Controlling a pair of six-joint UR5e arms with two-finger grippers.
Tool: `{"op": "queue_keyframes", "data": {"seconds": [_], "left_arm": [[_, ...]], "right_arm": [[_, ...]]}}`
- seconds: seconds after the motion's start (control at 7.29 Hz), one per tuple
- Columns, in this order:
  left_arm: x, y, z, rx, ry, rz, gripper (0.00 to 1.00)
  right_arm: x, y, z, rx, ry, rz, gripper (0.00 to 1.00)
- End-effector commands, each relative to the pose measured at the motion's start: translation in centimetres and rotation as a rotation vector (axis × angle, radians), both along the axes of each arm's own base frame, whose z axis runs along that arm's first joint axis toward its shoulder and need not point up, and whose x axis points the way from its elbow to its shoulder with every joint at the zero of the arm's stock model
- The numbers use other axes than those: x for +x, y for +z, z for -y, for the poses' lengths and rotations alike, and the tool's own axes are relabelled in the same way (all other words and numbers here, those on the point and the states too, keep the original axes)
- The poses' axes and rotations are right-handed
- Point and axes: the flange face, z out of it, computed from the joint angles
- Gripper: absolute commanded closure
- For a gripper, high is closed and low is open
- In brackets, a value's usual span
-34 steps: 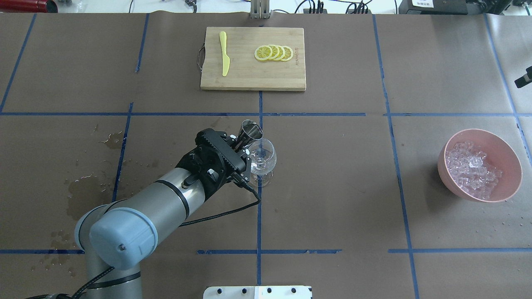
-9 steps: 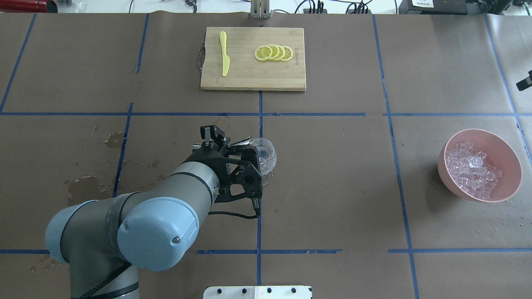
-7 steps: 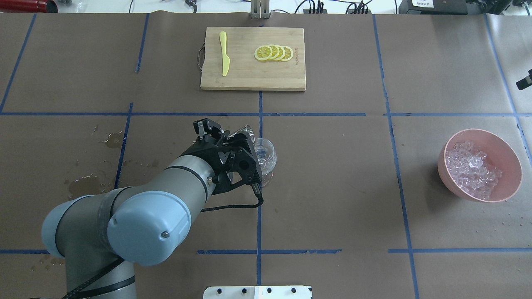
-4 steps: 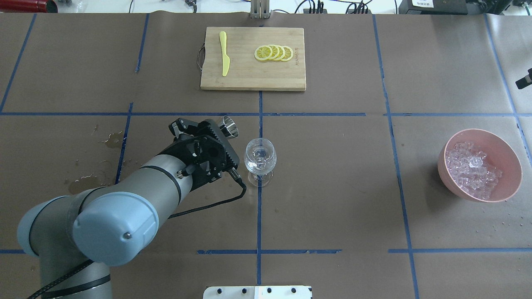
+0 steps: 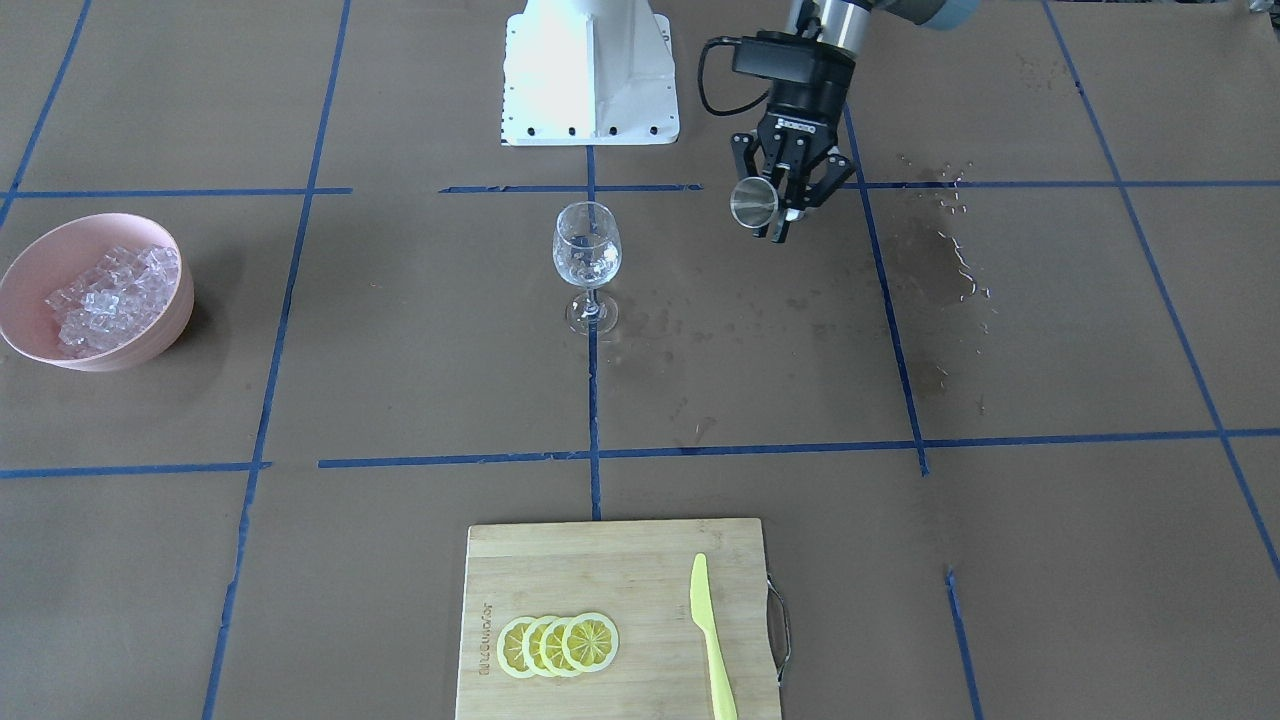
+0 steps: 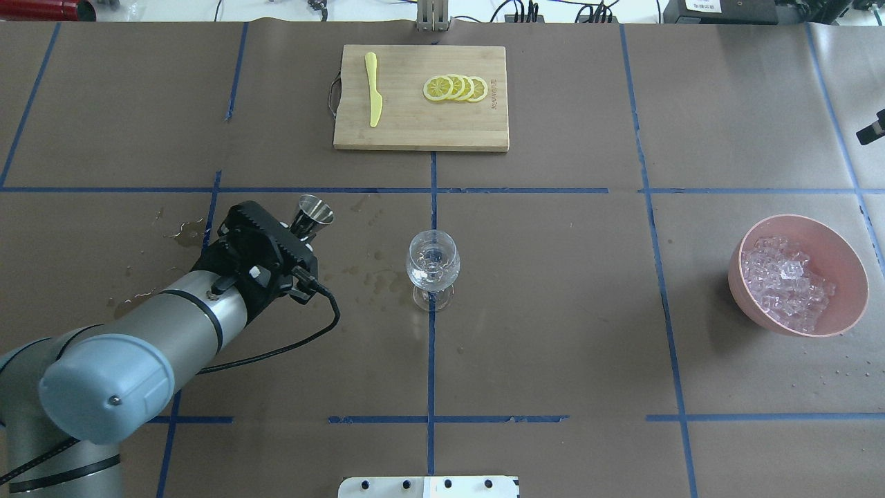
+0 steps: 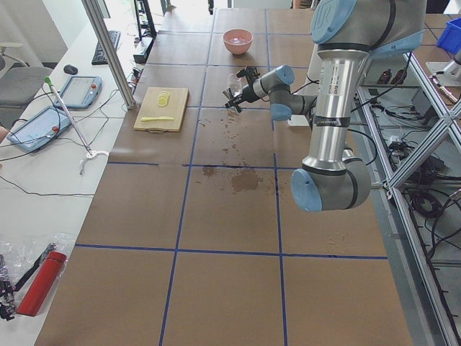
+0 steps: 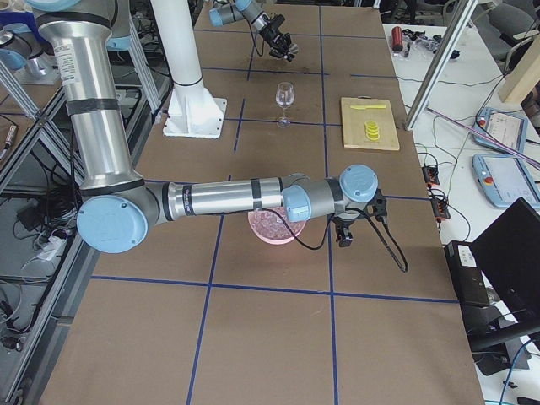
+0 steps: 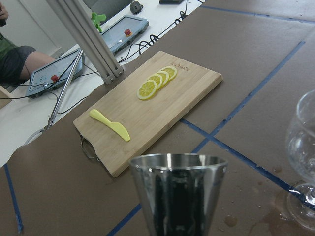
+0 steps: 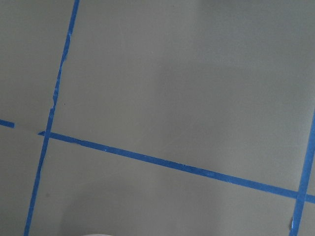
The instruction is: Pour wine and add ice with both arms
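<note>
Ice (image 6: 785, 280): small clear cubes heaped in pink bowl (image 6: 836, 241), far out toward robot's right end of table. None visible in stemmed glass (image 6: 432, 257).

Wine (image 5: 586, 262): trace of clear liquid low in that glass, hard to make out. Dark wet marks on brown paper (image 6: 553, 332) just to robot's left of the foot. Glass upright at table centre, well apart from bowl.

Right gripper (image 8: 341, 236): nearer effector to ice by a wide margin. Shown properly only in side view from right end; open. Hangs beyond bowl on side away from robot base, with right arm (image 8: 224, 198) stretched across above bowl. From gripper, then, ice back toward base and down. Right wrist view: only paper and blue tape (image 10: 172, 164), no bowl. Fits a gripper off to one side rather than overhead.

Left gripper (image 6: 303, 232): clamped on steel jigger (image 6: 314, 209), off to left of glass and clear of it, on side opposite bowl. Occupied and far away, so no candidate for ice.

Judgement: pouring apparently done, ice step next. Calls for drawing right gripper back over bowl, then down into heap. After that, a long carry leftward along table to glass.
</note>
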Motion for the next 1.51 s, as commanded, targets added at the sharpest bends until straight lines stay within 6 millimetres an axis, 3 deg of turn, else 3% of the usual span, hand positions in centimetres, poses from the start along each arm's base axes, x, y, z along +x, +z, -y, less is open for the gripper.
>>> {"op": "queue_keyframes", "data": {"seconds": [0.0, 0.14, 0.55, 0.69, 1.1, 1.23, 1.37], "left_arm": [[-7.1, 13.5, -1.4, 0.007, -0.103, -0.278, 1.0], [-8.9, 17.3, -1.9, 0.005, -0.112, -0.263, 1.0], [-10.9, 21.1, -1.4, -0.029, -0.28, -0.26, 1.0], [-10.5, 26.4, -1.2, -0.129, -0.343, -0.286, 1.0], [-10.6, 27.7, -1.1, -0.11, -0.44, -0.304, 1.0], [-9.6, 28.9, -0.7, -0.102, -0.459, -0.292, 1.0], [-8.6, 28.2, -0.4, -0.1, -0.457, -0.315, 1.0]], "right_arm": [[0.0, 0.0, 0.1, 0.002, -0.001, 0.0, 0.0], [0.0, 0.0, 0.1, 0.001, 0.0, 0.0, 0.0], [0.0, 0.0, 0.0, 0.002, -0.001, 0.0, 0.0], [0.0, -0.1, 0.0, 0.002, 0.0, 0.0, 0.0], [0.1, -0.5, -0.1, -0.001, 0.008, 0.003, 0.0], [0.0, -0.6, -0.1, -0.007, 0.014, 0.003, 0.0], [0.0, -0.6, -0.1, -0.009, 0.014, 0.003, 0.0]]}}
